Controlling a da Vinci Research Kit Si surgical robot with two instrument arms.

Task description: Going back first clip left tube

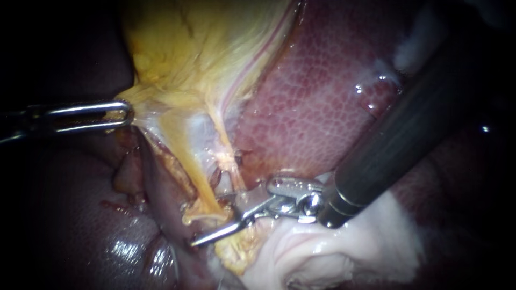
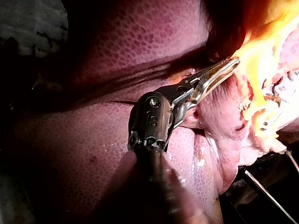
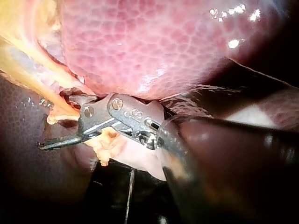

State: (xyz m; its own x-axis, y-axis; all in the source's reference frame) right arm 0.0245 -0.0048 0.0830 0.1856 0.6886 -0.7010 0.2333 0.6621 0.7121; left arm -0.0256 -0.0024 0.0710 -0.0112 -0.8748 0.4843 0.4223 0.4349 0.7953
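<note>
Snag risk | my right instrument (image 1: 236, 217), jaws parted against left tube (image 1: 199, 177), pullback could tear it | left instrument (image 1: 121, 114) clamps yellow tissue (image 1: 145, 102)

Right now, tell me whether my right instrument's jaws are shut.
No: on the right instrument the two jaws stand plainly apart, with a clear gap between them.

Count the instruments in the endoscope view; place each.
2. The left instrument sits at mid-left, jaws shut on yellow tissue. The right instrument comes from upper right, jaws open low in the middle. None seems hidden.
</note>
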